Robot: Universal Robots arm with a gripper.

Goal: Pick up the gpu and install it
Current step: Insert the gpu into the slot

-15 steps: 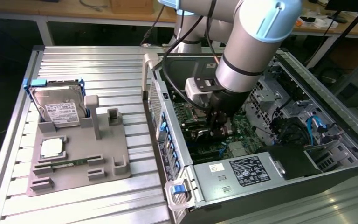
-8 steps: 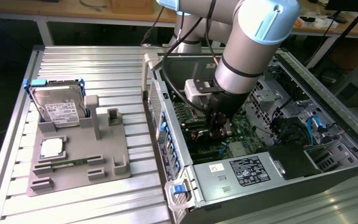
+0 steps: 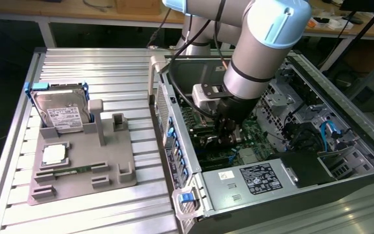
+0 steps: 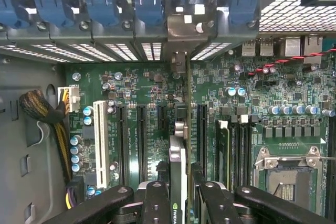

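My gripper [image 3: 227,140] is down inside the open computer case [image 3: 343,117], over the green motherboard [image 3: 239,146]. In the wrist view the gripper [image 4: 181,195] is shut on the gpu [image 4: 177,156], which I see edge-on between the black fingers [image 4: 156,200]. The card stands upright along a black expansion slot of the motherboard [image 4: 131,93]. Its silver end bracket [image 4: 184,27] reaches the case's rear slot openings, under the blue latches [image 4: 149,6]. I cannot tell whether the card's edge sits in the slot.
A white slot [image 4: 100,140] and black slots [image 4: 142,140] lie beside the card, with the processor socket [image 4: 289,174] and a cable bundle [image 4: 42,108] further out. Outside the case, a grey fixture [image 3: 109,170] holds a hard drive [image 3: 60,112] and a memory stick [image 3: 70,170].
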